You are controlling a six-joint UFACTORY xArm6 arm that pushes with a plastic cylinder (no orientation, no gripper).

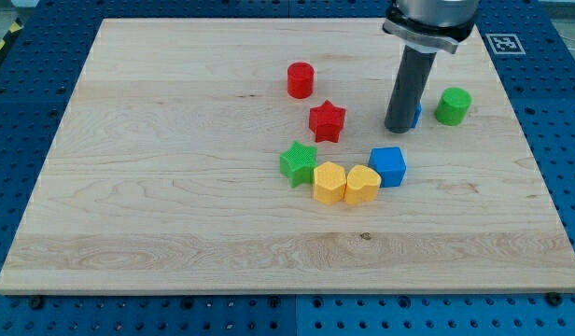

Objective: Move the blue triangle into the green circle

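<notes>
The blue triangle (415,116) is mostly hidden behind my rod; only a blue sliver shows at the rod's right side. The green circle (453,105) stands just to the view's right of it, with a small gap between them. My tip (399,128) rests on the board at the triangle's near side, touching or nearly touching it.
A red circle (301,79) and a red star (327,121) lie to the tip's left. Below it are a blue cube (388,165), a yellow heart (362,184), a yellow hexagon (329,182) and a green star (298,162). The board's right edge (528,140) is near the green circle.
</notes>
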